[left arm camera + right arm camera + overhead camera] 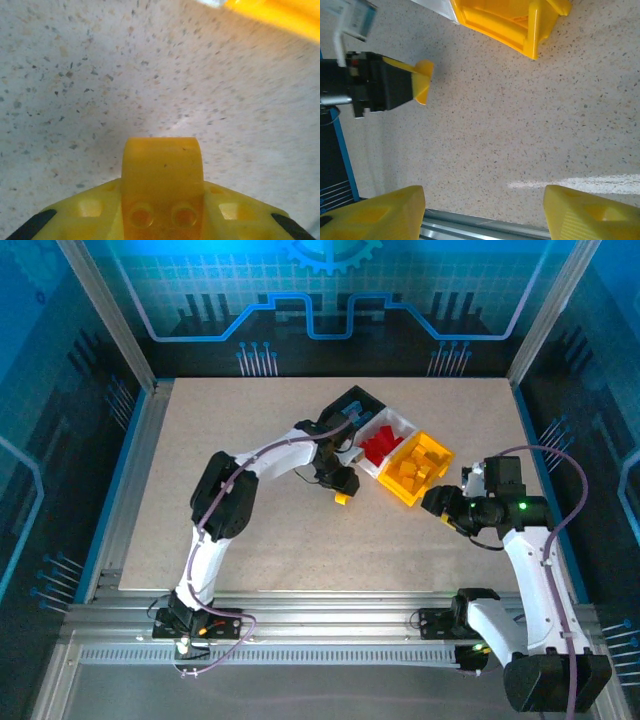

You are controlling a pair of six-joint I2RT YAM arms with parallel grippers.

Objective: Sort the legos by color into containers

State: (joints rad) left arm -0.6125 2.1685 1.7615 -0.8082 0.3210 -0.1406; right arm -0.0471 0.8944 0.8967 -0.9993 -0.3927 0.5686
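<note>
Closest to the bases, the right gripper sits high over the speckled beige tabletop. Its two yellow fingers are spread wide with nothing between them, so it's not part of this one.

A bit further in, the left gripper is pinched tight on a small yellow plastic studded brick. From the left wrist cam the brick pokes straight out ahead of the fingers, long axis along the reach, with two round sockets facing the lens. Can't tell if it's touching the table or just off it.

The bit that matters is where the yellow open rectangular plastic bin sits. It's close, off to the robot's right of that brick and slightly further away, with a strip of bare table between. There's a heap of yellow bricks in it. So I'd guess the carry is a short swing right and forward, plus enough lift to clear the bin's near wall. Clipping that wall is what I'd watch for.

Next in the same slanted row is the white plastic bin holding red bricks. It's right beside the left gripper too, so drifting left could drop the brick in the wrong colour. Farthest back is the black plastic bin.
</note>
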